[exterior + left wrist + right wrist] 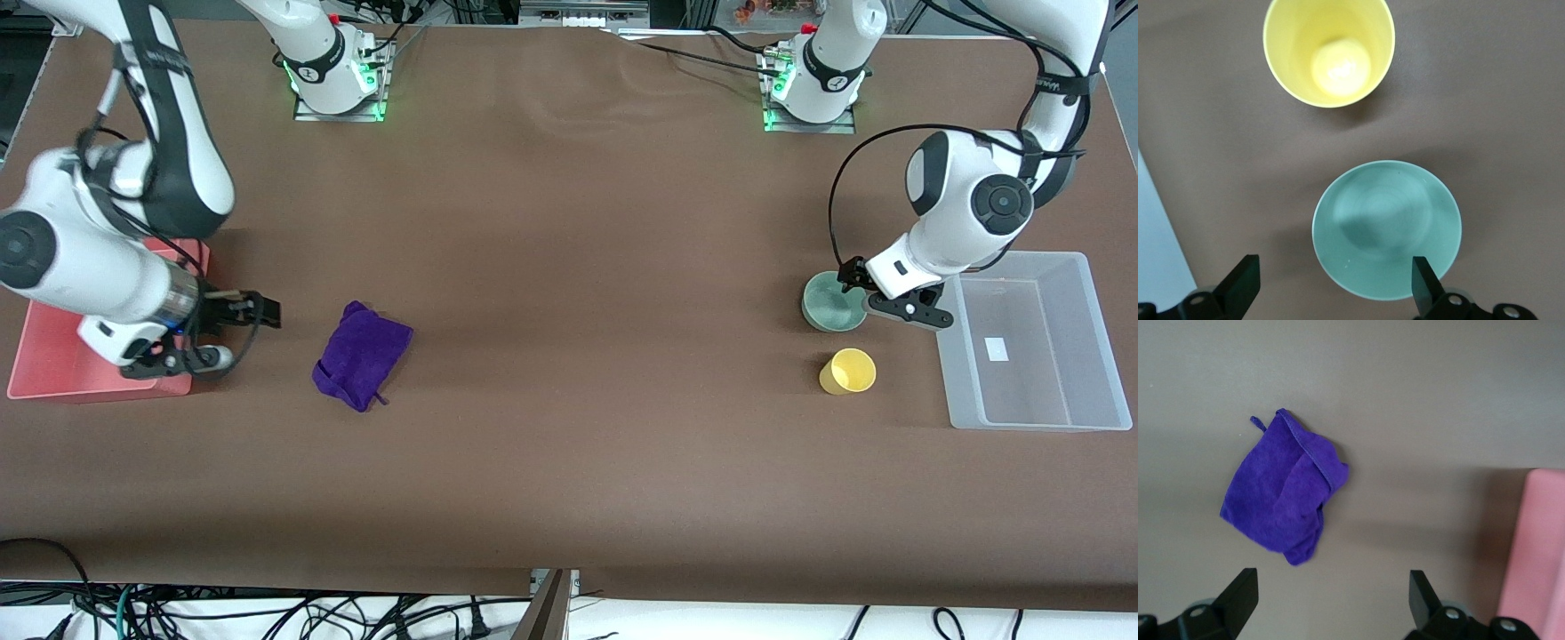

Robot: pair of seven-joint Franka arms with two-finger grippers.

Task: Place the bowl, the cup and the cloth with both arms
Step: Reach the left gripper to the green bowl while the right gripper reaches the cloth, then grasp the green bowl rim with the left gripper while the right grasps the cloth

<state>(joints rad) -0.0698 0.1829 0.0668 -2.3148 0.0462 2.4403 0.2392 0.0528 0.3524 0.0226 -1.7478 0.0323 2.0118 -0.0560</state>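
Hovering over the mint-green bowl (832, 303), the left end effector (1335, 283) has its fingers spread wide, one fingertip over the bowl's rim and the other over bare worktop (569, 267). The yellow cup (848, 371) stands upright just beside the bowl, nearer the front camera, clear of the fingers. A clear plastic bin (1031, 342) sits close by at the left arm's end. The right end effector (1331, 597) hangs spread and empty above the edge of a pink tray (53, 356), with the purple cloth (360, 355) lying crumpled on the worktop near it, untouched.
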